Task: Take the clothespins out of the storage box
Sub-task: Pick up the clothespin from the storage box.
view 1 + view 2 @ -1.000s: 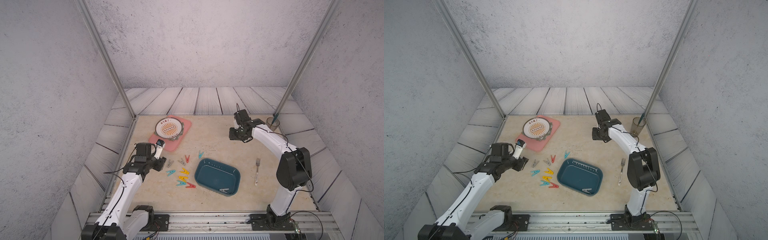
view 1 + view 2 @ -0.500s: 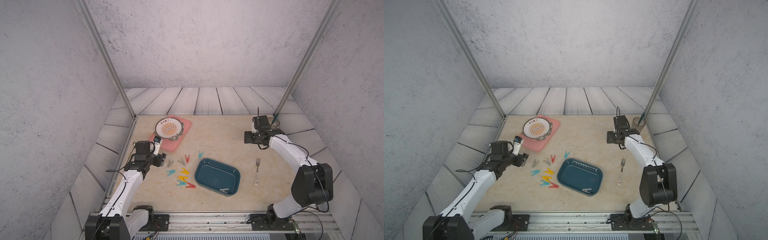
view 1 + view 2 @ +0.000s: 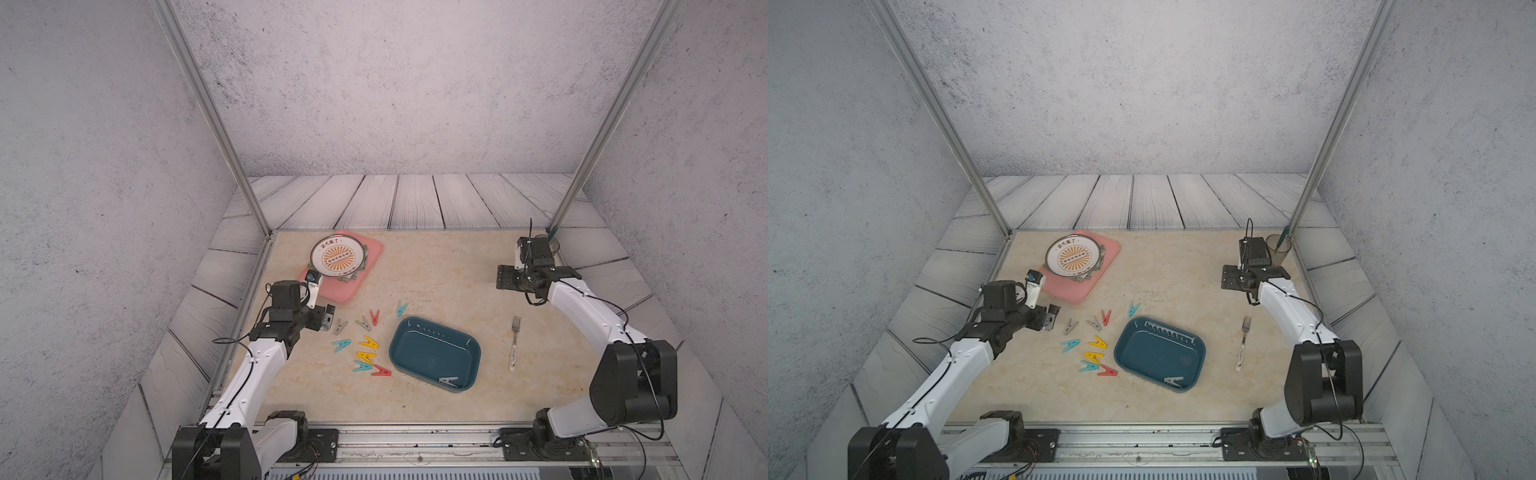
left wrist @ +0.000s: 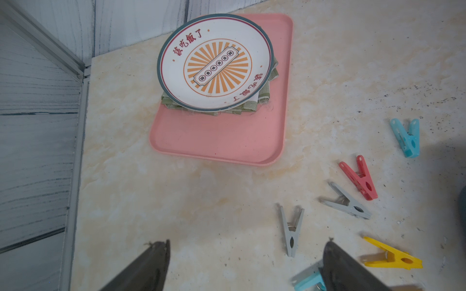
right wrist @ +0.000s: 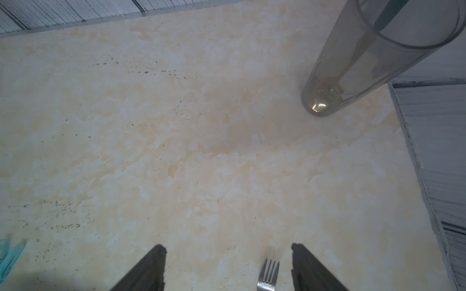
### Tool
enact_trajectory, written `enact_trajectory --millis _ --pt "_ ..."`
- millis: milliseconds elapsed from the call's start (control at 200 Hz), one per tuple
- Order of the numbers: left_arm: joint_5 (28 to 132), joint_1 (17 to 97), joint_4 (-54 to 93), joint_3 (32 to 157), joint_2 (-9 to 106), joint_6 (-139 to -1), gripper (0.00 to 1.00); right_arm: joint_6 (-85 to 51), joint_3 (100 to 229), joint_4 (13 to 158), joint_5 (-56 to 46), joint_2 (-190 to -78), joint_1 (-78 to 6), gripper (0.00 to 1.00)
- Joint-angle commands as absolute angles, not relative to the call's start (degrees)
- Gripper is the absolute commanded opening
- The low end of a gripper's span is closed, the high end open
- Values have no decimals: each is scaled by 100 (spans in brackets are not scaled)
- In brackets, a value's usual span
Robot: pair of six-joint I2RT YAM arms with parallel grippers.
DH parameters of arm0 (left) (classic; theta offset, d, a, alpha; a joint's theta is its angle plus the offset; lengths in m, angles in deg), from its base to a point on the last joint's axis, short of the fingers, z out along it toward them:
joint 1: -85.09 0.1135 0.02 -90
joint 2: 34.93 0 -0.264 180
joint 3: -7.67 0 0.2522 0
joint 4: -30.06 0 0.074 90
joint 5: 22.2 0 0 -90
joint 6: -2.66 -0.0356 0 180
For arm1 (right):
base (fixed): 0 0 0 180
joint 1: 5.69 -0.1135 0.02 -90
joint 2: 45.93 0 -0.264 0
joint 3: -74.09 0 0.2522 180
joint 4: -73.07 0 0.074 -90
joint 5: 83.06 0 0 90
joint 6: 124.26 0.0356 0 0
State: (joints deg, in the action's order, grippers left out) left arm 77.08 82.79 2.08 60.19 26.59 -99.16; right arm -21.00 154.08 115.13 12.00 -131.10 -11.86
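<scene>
Beige marbled tabletop (image 3: pixel 436 270) inside grey textured walls (image 3: pixel 374 83); both arms' jaws spread, empty.

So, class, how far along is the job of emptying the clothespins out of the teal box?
Done: nine clothespins lie on the table beside the box. In hand: nothing; the left gripper and right gripper are open and empty. Left: one pale clothespin in the box's near corner.
</scene>
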Motion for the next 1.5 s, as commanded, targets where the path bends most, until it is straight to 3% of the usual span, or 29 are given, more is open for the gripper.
enact_trajectory --millis 0,265,696,921,1161,1341,1496 --pt "7883 8326 230 5939 2551 -9897 98 -2096 15355 11467 1116 -12874 -1166 81" --pt "8748 8325 326 5828 2418 -10068 100 -2380 15157 11653 405 -12754 -1166 78" --pt "9018 8316 599 5897 2788 -10641 99 -2854 14491 11621 -114 -12363 -1168 74" --pt "8993 8330 1599 5164 2502 -10769 98 -2919 13730 10750 496 -11982 -1169 79" --pt "8976 8364 1906 4949 2497 -10381 98 -2510 12758 9481 1394 -11671 -1166 92" --pt "8848 8463 2166 4767 2382 -10194 98 -2524 12190 8848 1944 -11567 -1149 93" --pt "8855 8475 1976 4732 2109 -10211 98 -2651 12274 9118 1783 -11449 -1139 92"
